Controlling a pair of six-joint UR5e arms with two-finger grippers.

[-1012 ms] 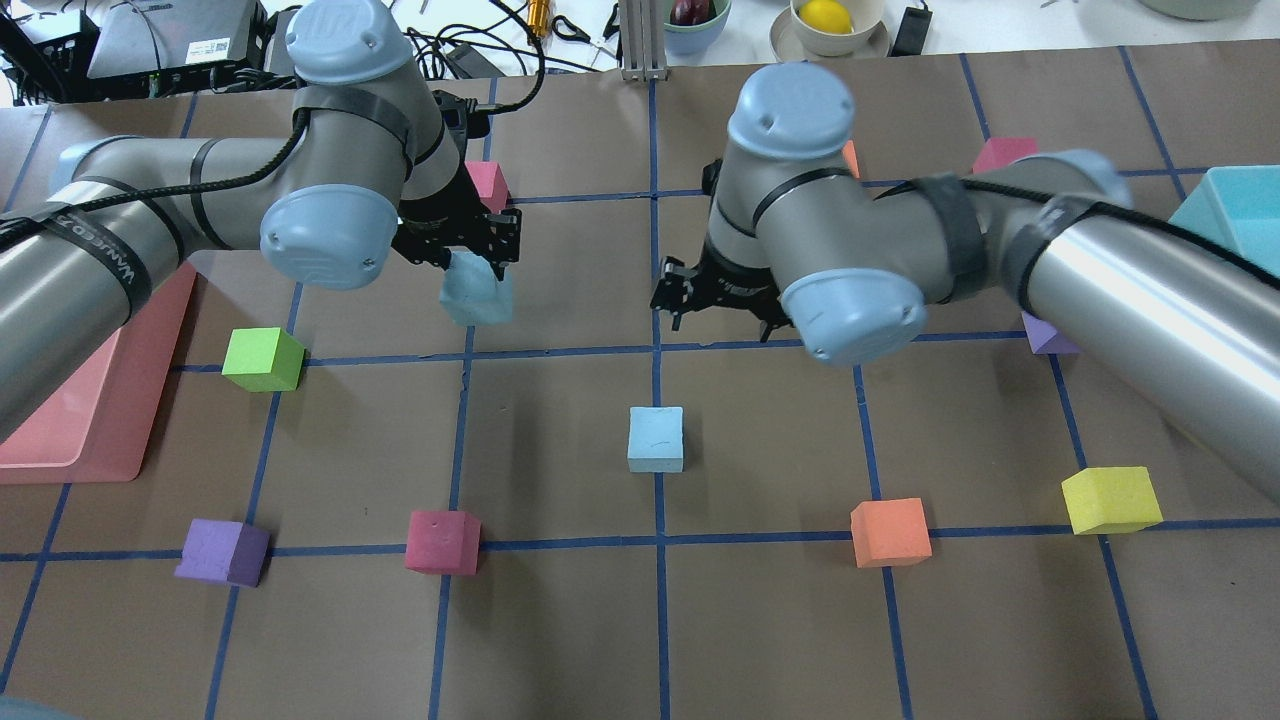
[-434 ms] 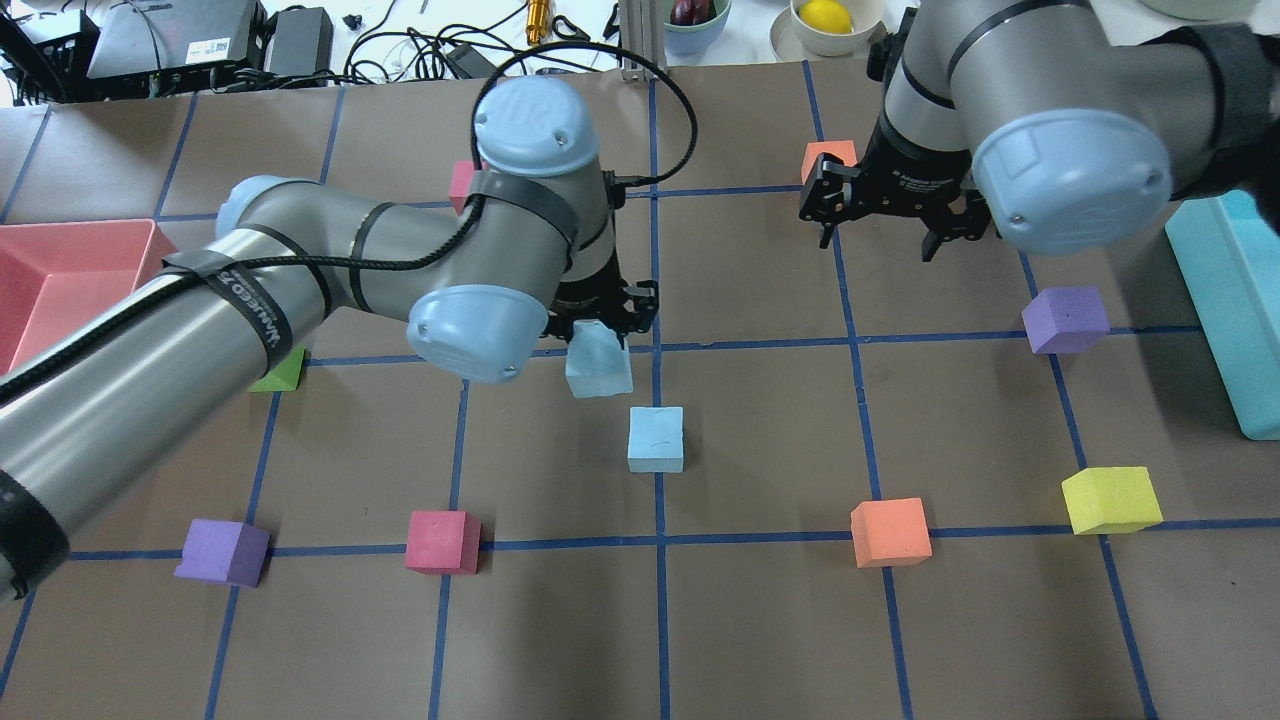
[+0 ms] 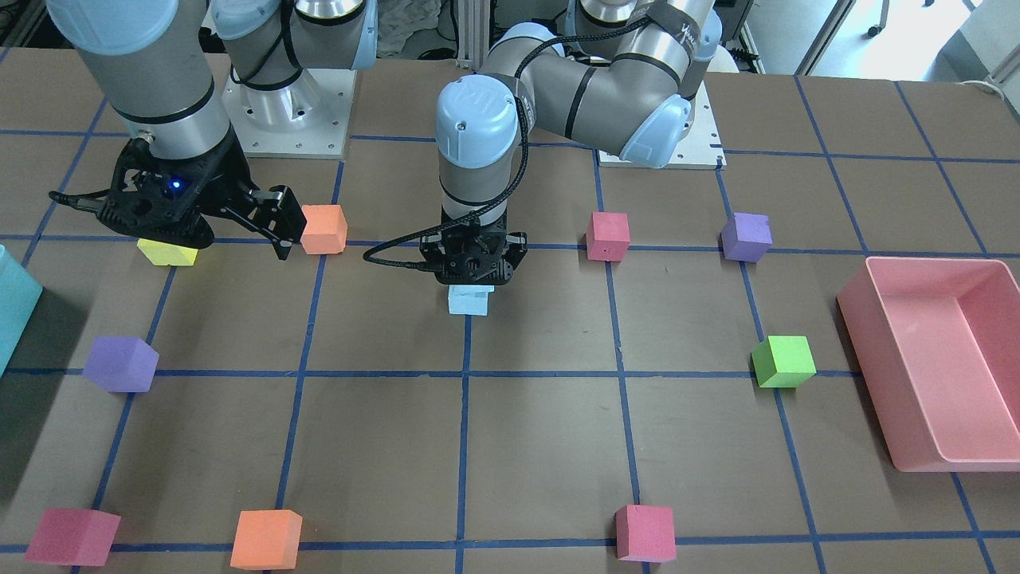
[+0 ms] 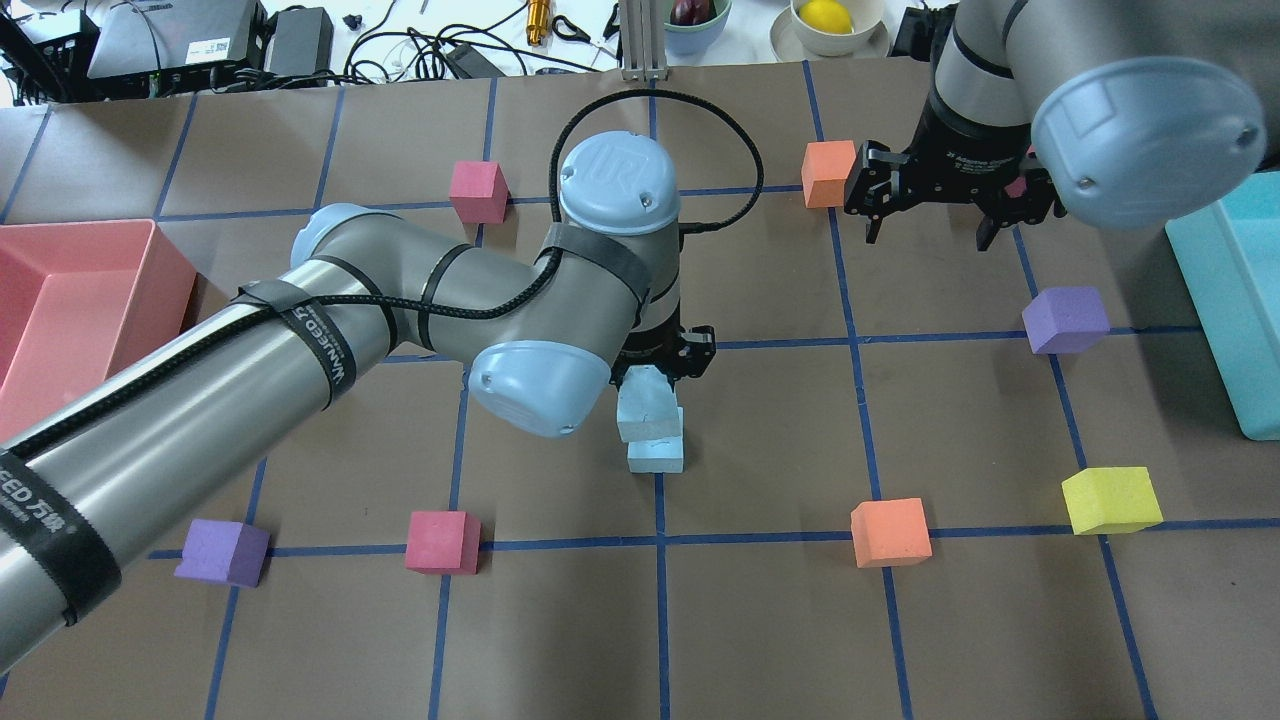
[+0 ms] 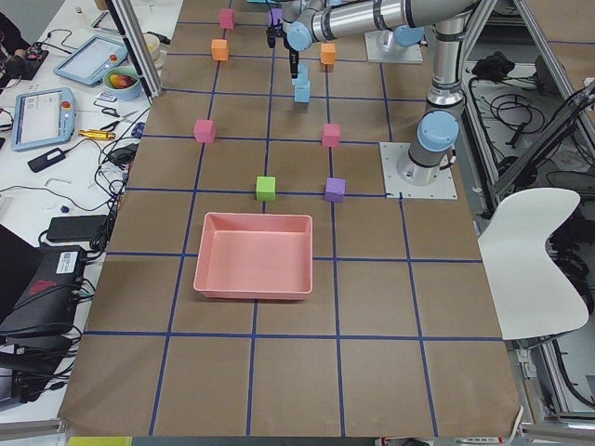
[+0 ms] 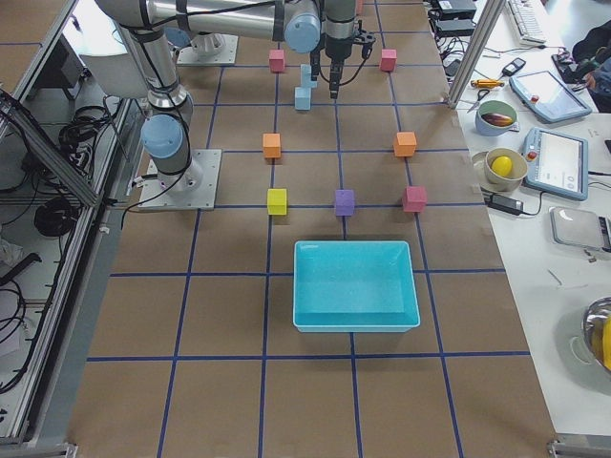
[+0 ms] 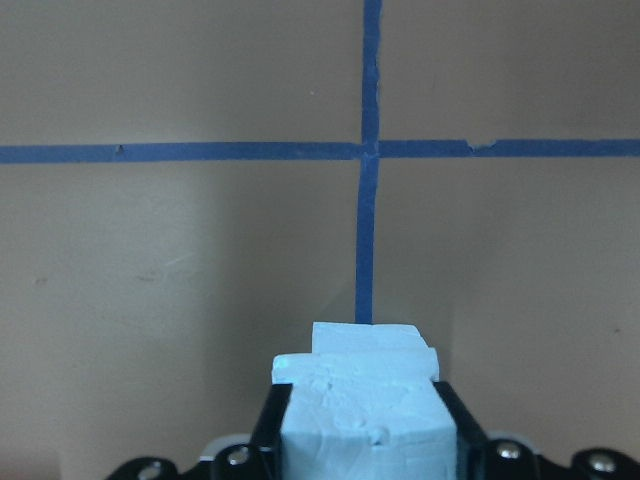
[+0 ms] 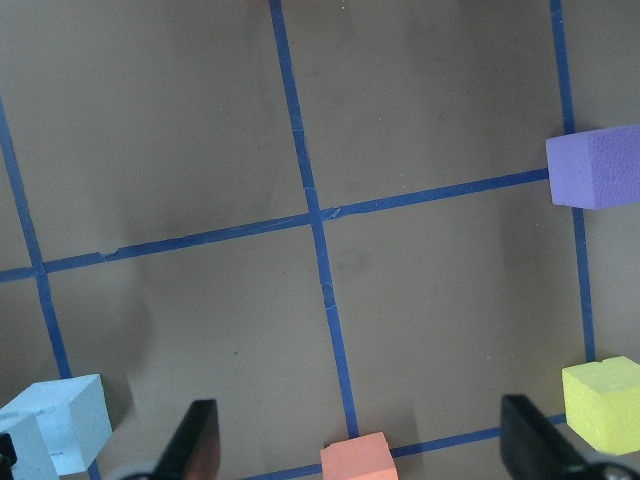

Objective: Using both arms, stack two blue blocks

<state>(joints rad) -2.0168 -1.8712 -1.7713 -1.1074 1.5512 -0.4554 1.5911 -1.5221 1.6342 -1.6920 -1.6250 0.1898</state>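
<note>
My left gripper is shut on one pale blue block and holds it directly over the second blue block, which rests on the table at a tape line. In the left wrist view the held block sits between the fingers, and the lower block's far edge peeks out beyond it. I cannot tell whether the two touch. My right gripper is open and empty at the back right, next to an orange cube.
A pink bin stands at the left and a teal bin at the right. Orange, yellow, purple, red, purple and pink cubes lie scattered about.
My left gripper has carried the blue block right and toward the near side until it is over the other blue block. My right arm has drawn back to the back right, still open.
</note>
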